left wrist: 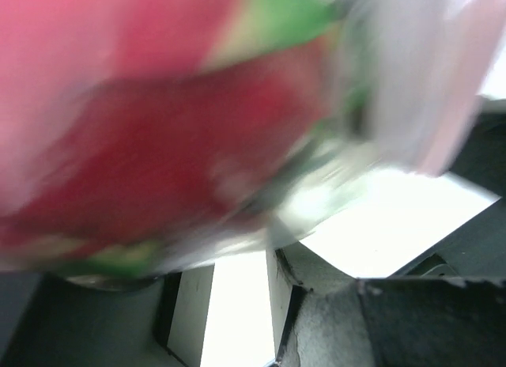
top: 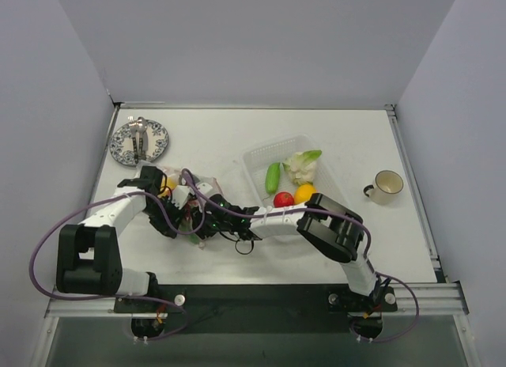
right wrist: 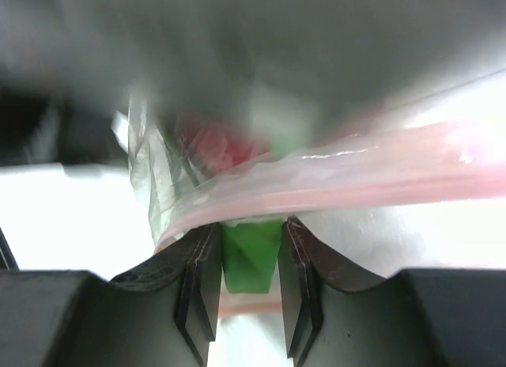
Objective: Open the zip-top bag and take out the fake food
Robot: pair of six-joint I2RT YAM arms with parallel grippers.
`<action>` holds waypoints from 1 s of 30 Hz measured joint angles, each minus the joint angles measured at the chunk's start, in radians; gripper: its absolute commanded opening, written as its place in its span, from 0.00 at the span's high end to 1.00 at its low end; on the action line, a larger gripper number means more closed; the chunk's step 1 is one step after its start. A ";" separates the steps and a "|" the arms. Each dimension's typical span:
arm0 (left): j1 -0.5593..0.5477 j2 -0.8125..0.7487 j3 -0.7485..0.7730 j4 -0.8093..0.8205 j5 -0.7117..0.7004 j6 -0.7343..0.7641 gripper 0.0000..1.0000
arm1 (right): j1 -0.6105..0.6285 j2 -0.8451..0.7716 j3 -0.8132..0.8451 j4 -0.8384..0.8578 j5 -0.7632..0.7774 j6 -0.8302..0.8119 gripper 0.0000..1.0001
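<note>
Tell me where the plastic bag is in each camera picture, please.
Top view: the bag lies left of centre, left of the clear tray.
Left wrist: blurred, it fills the upper part.
Right wrist: it crosses the middle.
Shared landmark: its pink zip strip, in both wrist views.

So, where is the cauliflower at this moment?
In the top view, the cauliflower lies in the clear tray, right of the table's centre, beside the green pod.
</note>
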 measured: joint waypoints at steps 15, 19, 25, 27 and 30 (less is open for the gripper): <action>-0.006 -0.010 -0.028 0.023 0.026 0.058 0.62 | 0.023 -0.277 -0.150 -0.309 0.203 -0.101 1.00; 0.016 -0.018 0.072 -0.086 0.089 0.049 0.59 | 0.025 -0.277 -0.150 -0.316 0.196 -0.098 1.00; 0.074 -0.115 0.318 -0.212 0.215 0.057 0.59 | 0.028 -0.274 -0.142 -0.319 0.168 -0.089 1.00; 0.085 -0.154 0.306 -0.189 0.212 0.052 0.59 | 0.032 -0.270 -0.133 -0.319 0.159 -0.085 1.00; 0.104 -0.168 0.197 -0.100 0.151 0.031 0.62 | 0.040 -0.262 -0.126 -0.322 0.148 -0.078 1.00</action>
